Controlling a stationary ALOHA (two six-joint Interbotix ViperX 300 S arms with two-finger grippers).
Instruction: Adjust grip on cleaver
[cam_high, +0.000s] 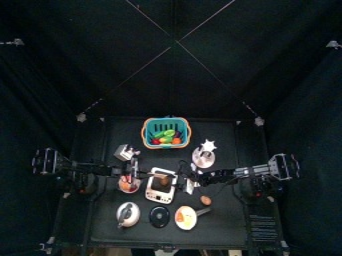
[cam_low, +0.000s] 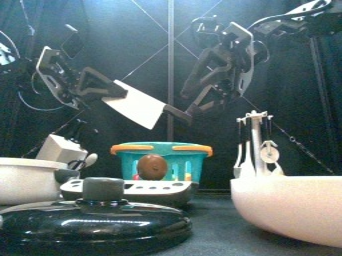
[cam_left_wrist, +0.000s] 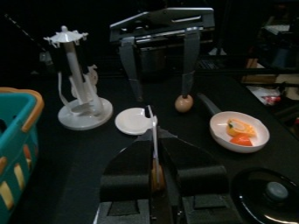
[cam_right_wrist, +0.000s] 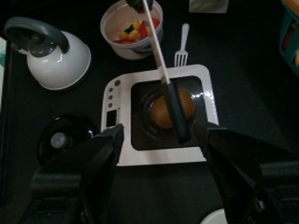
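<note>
The cleaver (cam_low: 138, 103), with a white blade and a dark handle, hangs in the air above the middle of the table. My left gripper (cam_low: 107, 90) is shut on it at the blade end. In the left wrist view the cleaver (cam_left_wrist: 152, 122) shows edge-on between the jaws of the left gripper (cam_left_wrist: 155, 153). Its handle (cam_right_wrist: 177, 109) points at my right gripper (cam_right_wrist: 166, 133), which is wide open. The handle's end reaches the gap between the fingertips and touches neither. The right gripper (cam_left_wrist: 162, 94) faces the left one.
Under the cleaver lies a white appliance (cam_right_wrist: 117, 105) with a brown egg-shaped thing in it. Nearby are a kettle (cam_right_wrist: 47, 52), a bowl of food (cam_right_wrist: 128, 22) and a fork (cam_right_wrist: 181, 39). A teal basket (cam_high: 164, 130) and a utensil stand (cam_high: 205, 150) stand at the back.
</note>
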